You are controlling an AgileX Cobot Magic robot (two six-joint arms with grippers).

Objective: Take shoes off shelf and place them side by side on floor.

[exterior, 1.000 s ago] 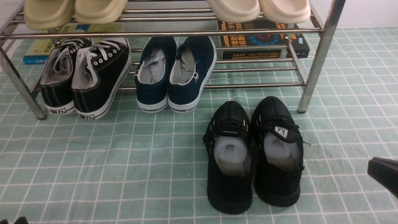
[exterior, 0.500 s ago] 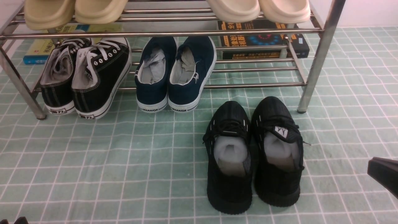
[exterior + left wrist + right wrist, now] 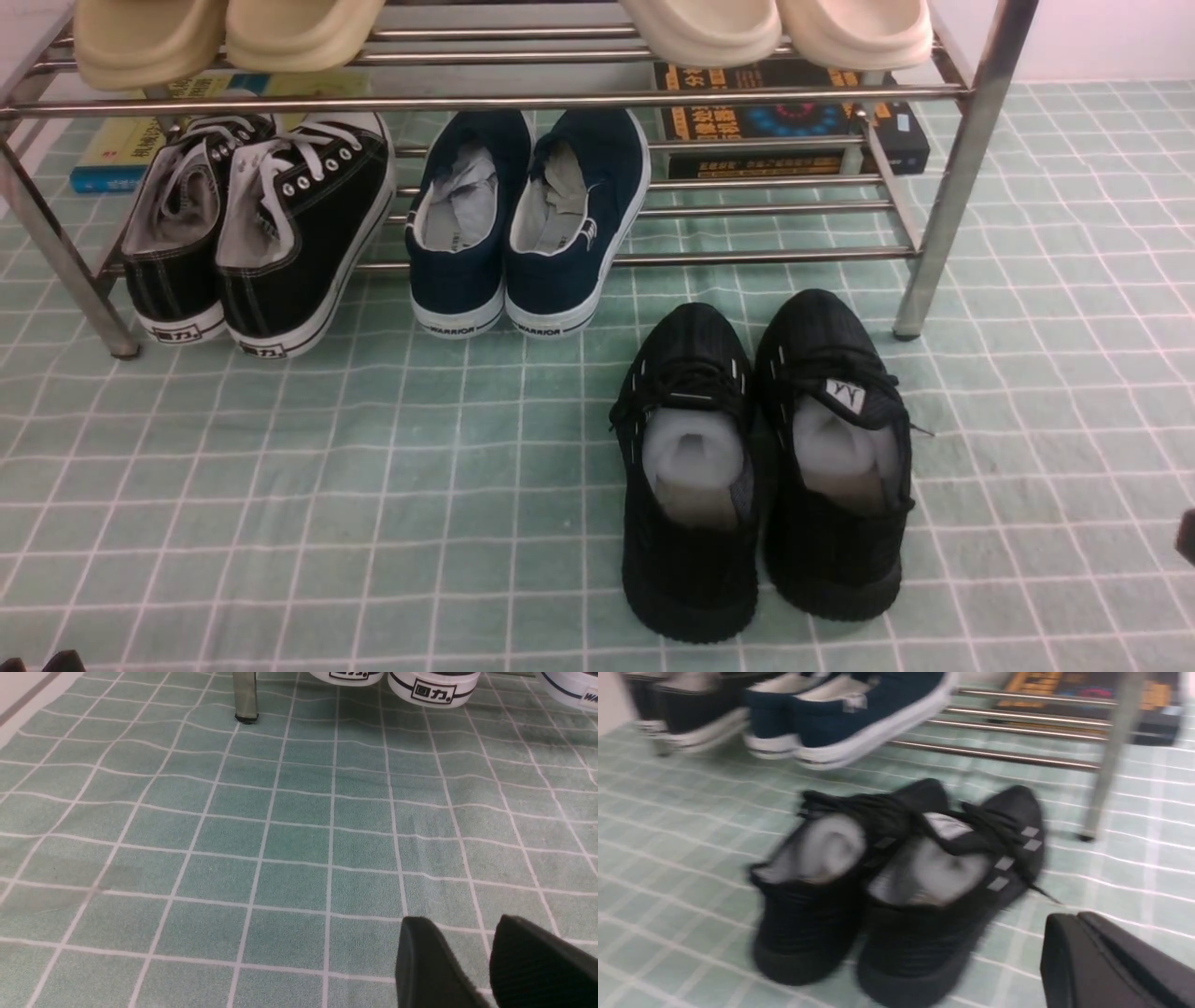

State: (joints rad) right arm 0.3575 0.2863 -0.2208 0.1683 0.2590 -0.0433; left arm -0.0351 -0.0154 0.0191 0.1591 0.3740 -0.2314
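Two all-black knit shoes, the left one (image 3: pixel 689 476) and the right one (image 3: pixel 834 457), stand side by side on the pale green gridded floor (image 3: pixel 373 467), toes toward the silver shelf (image 3: pixel 943 187). The right wrist view shows the same shoes (image 3: pixel 896 877), blurred. My right gripper (image 3: pixel 1066 919) is shut and empty, off to the right of the pair; only a sliver of the right gripper (image 3: pixel 1187 537) shows at the front view's edge. My left gripper (image 3: pixel 462 926) hangs open over bare floor, holding nothing.
On the lower tier sit black canvas sneakers (image 3: pixel 261 224) and navy slip-ons (image 3: pixel 527 224). Beige slippers (image 3: pixel 224 33) rest on the upper tier. Books (image 3: pixel 794 121) lie behind the shelf. A shelf leg (image 3: pixel 246 700) stands ahead of the left gripper.
My right gripper has drawn back to the right, almost out of the front view. The shoes have not moved.
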